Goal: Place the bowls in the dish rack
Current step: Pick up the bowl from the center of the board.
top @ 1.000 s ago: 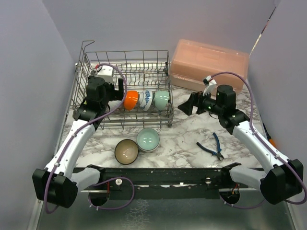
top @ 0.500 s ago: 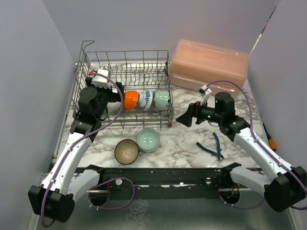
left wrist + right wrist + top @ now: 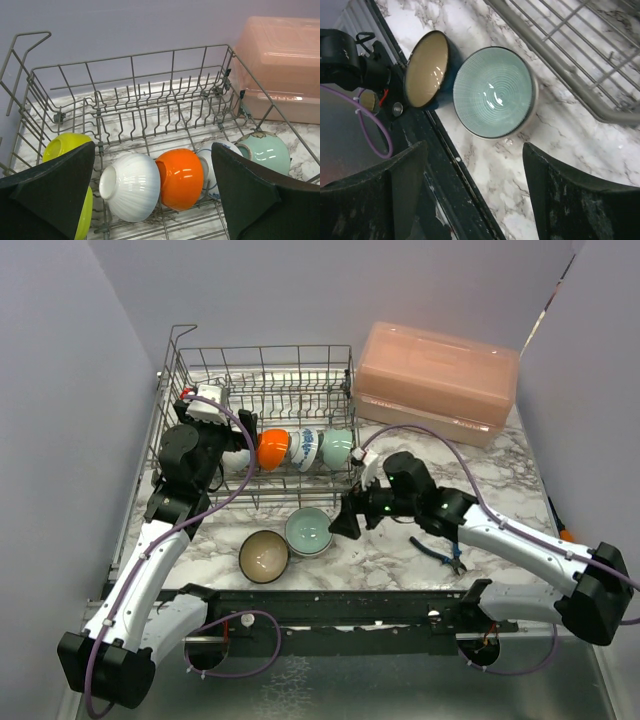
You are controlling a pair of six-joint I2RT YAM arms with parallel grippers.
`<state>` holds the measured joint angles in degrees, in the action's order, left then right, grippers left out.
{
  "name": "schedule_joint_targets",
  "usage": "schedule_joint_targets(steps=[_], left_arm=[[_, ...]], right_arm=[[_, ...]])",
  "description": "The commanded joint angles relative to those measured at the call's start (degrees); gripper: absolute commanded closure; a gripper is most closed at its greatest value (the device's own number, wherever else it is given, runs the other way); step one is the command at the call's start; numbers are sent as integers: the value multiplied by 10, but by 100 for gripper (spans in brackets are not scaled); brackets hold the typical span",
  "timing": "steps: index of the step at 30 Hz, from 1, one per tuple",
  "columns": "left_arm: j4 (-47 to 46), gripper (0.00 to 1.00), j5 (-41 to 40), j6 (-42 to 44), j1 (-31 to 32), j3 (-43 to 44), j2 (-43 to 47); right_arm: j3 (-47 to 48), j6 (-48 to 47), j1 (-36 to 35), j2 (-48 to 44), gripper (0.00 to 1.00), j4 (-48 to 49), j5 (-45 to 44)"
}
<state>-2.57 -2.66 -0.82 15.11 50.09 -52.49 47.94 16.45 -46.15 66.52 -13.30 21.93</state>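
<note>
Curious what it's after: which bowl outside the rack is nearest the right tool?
The pale teal bowl, ribbed inside, beside the right tool; the dark bowl with beige inside lies farther off.

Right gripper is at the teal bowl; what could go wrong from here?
The teal bowl touches the dark blue bowl, so a finger of the open right gripper may shove that neighbour aside. The smooth rim could slip from the grip on the lift over the dish rack wall.
</note>
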Motion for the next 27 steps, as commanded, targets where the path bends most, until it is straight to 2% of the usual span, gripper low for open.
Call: schedule_joint_targets(steps=[1, 14, 20, 27], left_arm=[[-12, 1, -17, -5, -2, -8, 7], [4, 1, -41, -5, -2, 0, -4], [5, 1, -41, -5, -2, 0, -4], [7, 1, -42, -4, -2, 0, -1]], right_arm=[[43, 0, -58, 42, 23, -3, -81], [194, -9, -187, 232, 43, -10, -173], [274, -37, -227, 311, 44, -45, -244], [309, -65, -236, 361, 44, -47, -272]])
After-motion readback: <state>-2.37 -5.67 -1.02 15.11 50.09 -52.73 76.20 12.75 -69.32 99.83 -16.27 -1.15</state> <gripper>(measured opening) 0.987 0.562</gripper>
